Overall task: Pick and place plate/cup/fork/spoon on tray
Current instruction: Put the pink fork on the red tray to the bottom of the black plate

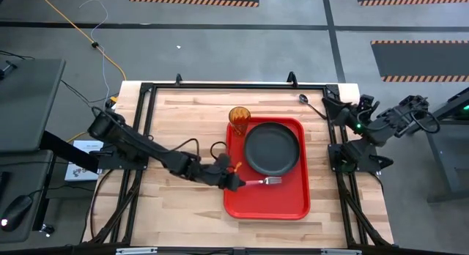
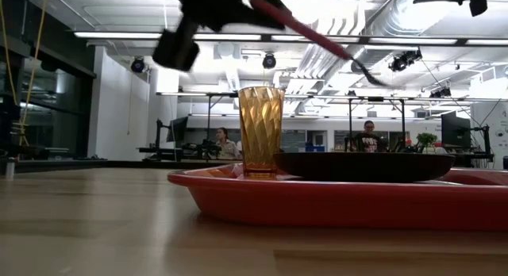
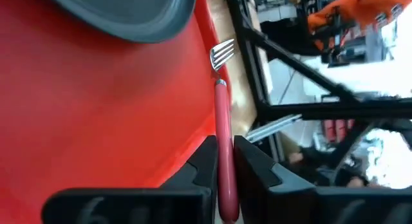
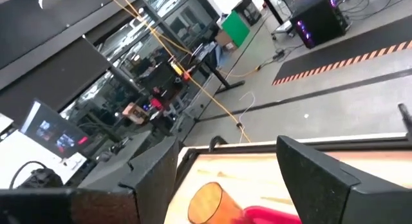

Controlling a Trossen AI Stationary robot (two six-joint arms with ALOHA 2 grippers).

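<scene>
The red tray [image 1: 253, 200] lies right of the table's middle. The dark plate [image 1: 272, 149] rests on it, and the amber cup [image 1: 239, 117] stands upright on its far left corner. My left gripper [image 1: 231, 181] hovers over the tray's left edge, shut on the pink-handled fork [image 1: 262, 181]. The spoon [image 1: 311, 105] lies on the table by the far right corner. My right gripper [image 4: 225, 153] is open and empty at the table's far right [image 1: 331, 108], beside the spoon. My left gripper pinches the fork's pink handle [image 3: 223, 143] near its free end between its two fingers [image 3: 254, 167]. The fingers come from the table's left and lie along the handle. The fork is lifted clear above the tray, tilted, its tines [image 2: 367, 72] lower and toward the table's right.
A black frame [image 1: 146, 90] runs along the table's far, left and right edges. The tray has bare red floor [image 1: 267, 200] on its near half, under the fork. Bare wood [image 1: 183, 123] lies left of the tray. People sit in the room beyond [image 2: 368, 137].
</scene>
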